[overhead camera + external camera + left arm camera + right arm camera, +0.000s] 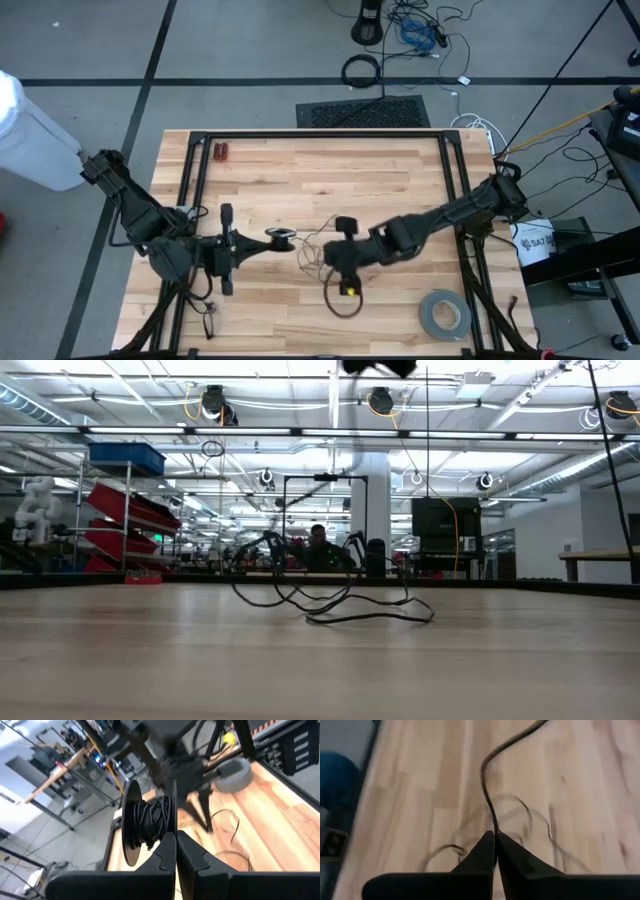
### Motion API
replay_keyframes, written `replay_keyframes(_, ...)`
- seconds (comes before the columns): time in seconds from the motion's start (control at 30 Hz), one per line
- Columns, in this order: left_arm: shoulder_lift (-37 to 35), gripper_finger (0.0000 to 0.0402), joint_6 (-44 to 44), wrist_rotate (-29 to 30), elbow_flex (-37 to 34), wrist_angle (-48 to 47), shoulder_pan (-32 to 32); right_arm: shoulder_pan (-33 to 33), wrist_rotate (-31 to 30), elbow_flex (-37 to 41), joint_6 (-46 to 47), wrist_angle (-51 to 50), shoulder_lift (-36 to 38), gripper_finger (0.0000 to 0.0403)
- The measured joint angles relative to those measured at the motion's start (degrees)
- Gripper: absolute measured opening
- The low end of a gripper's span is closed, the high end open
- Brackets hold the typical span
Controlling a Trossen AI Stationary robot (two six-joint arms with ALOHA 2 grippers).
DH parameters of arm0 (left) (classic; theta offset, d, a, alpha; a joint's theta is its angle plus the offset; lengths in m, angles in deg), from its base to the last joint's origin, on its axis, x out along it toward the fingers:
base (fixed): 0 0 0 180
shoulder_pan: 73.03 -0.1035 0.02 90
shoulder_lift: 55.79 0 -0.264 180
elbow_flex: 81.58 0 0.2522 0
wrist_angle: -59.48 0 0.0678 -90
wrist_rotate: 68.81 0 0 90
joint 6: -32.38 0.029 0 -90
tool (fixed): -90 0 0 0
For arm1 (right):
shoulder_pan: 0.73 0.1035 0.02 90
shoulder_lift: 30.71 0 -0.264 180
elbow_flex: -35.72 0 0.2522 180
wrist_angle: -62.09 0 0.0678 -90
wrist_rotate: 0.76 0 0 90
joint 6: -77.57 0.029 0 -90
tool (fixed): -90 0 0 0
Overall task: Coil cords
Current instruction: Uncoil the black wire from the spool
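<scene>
We work over a pale butcher-block wooden counter framed by black rails, with a large workshop of shelving and ceiling lights beyond it in the low view. Near the middle of the high view, the very thin black cord runs in loose wiry strands between our two arms; in the low view the same loops lie on the wood just left of centre. One end is already wound around a small black flanged spool, which shows centre-left in the left wrist view.

Our left hand, left of centre in the high view, has its fingers pressed together on the spool's rim. Our right hand, just right of centre, pinches the cord itself: in the right wrist view the strand rises straight out from between the closed fingertips. A grey tape roll sits at lower right of the high view, well apart from the work, and a small red object lies at upper left.

We judge that we are midway through the winding, with much of the cord already on the spool and a few loops still loose on the counter. The next move, as we see it, calls for carrying the pinched strand around the spool under light tension while the left hand holds it steady, without snagging the slack loops.
</scene>
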Motion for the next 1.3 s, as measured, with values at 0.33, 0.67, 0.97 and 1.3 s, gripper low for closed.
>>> replay_keyframes(0.33,0.0,0.0,-0.96,-6.6,0.0,-2.47,0.0,7.37,-22.21,0.0,8.43,0.14,-0.15,0.0069)
replay_keyframes(0.67,0.0,0.0,-0.81,-7.9,0.0,-6.32,0.0,7.35,-29.47,0.02,-8.91,23.15,-0.84,0.0121)
replay_keyframes(0.97,1.17,0.0,1.07,-8.04,0.0,-7.16,-0.01,3.94,-26.03,0.0,-13.1,25.12,-2.14,0.0151)
replay_keyframes(1.3,1.79,0.0,0.49,-8.05,0.0,-8.4,0.0,1.51,-23.86,0.04,-20.0,31.96,-7.42,0.016)
